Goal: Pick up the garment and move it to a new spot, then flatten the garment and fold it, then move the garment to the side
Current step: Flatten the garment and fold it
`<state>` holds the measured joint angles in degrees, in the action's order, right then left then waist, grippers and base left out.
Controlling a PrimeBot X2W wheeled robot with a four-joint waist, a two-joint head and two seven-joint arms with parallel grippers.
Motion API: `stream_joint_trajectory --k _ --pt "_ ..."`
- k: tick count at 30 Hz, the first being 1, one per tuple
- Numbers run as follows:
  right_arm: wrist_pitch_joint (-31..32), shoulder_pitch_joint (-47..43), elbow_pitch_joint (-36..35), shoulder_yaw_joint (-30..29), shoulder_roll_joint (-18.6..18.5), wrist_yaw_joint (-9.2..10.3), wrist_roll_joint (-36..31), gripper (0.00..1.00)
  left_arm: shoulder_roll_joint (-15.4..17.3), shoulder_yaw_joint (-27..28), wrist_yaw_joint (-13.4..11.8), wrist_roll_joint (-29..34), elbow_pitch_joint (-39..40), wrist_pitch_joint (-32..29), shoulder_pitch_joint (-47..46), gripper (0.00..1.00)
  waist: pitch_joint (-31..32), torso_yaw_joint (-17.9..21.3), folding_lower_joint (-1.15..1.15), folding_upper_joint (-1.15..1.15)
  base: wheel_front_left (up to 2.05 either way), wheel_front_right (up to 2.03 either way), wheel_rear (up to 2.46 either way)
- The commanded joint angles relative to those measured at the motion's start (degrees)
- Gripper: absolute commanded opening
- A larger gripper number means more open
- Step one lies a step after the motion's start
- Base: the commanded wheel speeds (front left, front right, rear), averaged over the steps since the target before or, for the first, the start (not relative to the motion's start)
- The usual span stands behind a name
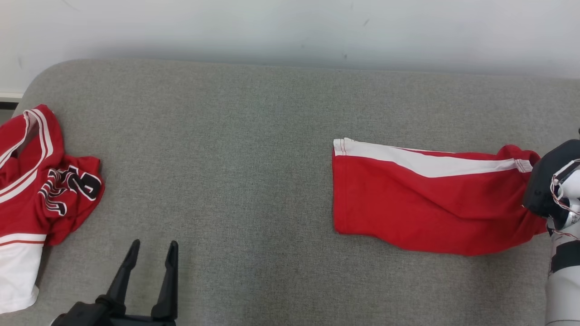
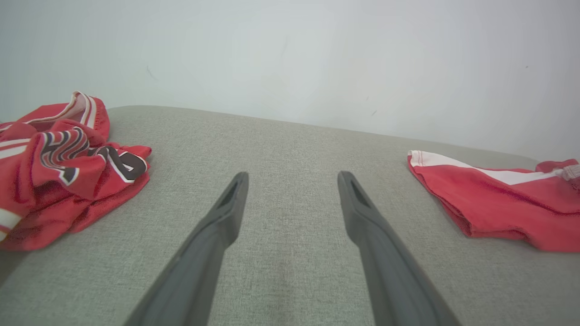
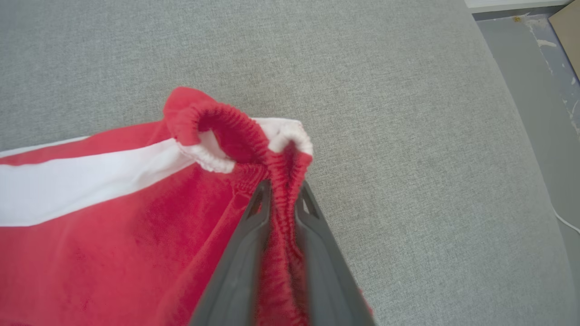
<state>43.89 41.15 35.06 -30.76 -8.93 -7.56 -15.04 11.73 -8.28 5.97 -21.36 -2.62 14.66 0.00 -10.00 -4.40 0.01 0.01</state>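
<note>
My right hand point(image 3: 281, 194) is clamped on the elastic waistband point(image 3: 238, 131) of the red shorts point(image 1: 421, 213), which lie folded at the right of the grey padded surface point(image 1: 235, 158). My left hand point(image 1: 153, 249) hangs open and empty, near the crumpled red jersey point(image 1: 41, 181).

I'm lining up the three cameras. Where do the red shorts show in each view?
Head view: shorts right of centre on the grey cushion.
Left wrist view: shorts far right, mid-height.
Right wrist view: shorts lower left, waistband pinched by the right gripper.
Shared landmark: the white stripe.
</note>
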Motion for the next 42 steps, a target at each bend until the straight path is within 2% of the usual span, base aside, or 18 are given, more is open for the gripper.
stream_joint_trajectory --k 1,5,17,22,29,40,41,42 --pt "0.27 -0.31 -0.5 0.13 0.27 0.16 -0.05 0.0 0.47 0.38 -0.32 -0.02 0.34 0.36 0.18 1.0 0.17 0.13 -0.01 -0.01 0.0 0.0 0.0" --pt "1.38 -0.61 -2.71 1.31 1.04 0.16 1.09 0.0 0.71 0.83 -0.49 0.12 0.91 0.41 0.43 1.0 0.59 0.34 -0.01 -0.01 0.0 0.0 0.0" --pt "4.62 -1.45 -6.47 19.91 5.39 0.16 12.72 0.0 0.24 0.21 -0.43 -0.83 0.51 0.49 1.87 1.0 2.33 -1.67 -0.01 -0.01 0.0 0.0 0.0" --pt "3.42 -0.38 -5.46 24.79 5.99 0.15 16.8 0.0 0.37 0.08 -0.11 -1.33 0.27 0.52 1.87 1.0 2.13 -3.32 -0.01 -0.01 0.0 0.0 0.0" --pt "1.81 0.58 -0.38 30.97 6.01 0.15 23.12 0.0 -0.26 -0.54 0.01 -1.33 -0.55 0.58 0.79 1.0 0.97 -5.58 -0.01 -0.01 0.0 0.0 0.0" --pt "-4.57 4.42 9.78 33.23 6.07 0.15 26.02 0.0 -1.37 -1.16 0.44 -0.92 -1.86 0.53 -0.45 1.0 -0.31 -7.73 -0.01 -0.01 0.0 0.0 0.0" --pt "-5.42 4.74 10.48 33.57 6.07 0.15 26.42 0.15 -1.42 -1.14 0.46 -0.87 -1.9 0.53 -0.57 1.0 -0.35 -7.81 -0.01 -0.01 0.0 0.0 0.0" --pt "-5.63 4.98 11.53 34.22 6.08 0.15 27.22 1.0 -1.46 -1.15 0.51 -0.83 -1.99 0.53 -0.69 1.0 -0.33 -7.87 -0.01 -0.01 0.0 0.0 0.0"
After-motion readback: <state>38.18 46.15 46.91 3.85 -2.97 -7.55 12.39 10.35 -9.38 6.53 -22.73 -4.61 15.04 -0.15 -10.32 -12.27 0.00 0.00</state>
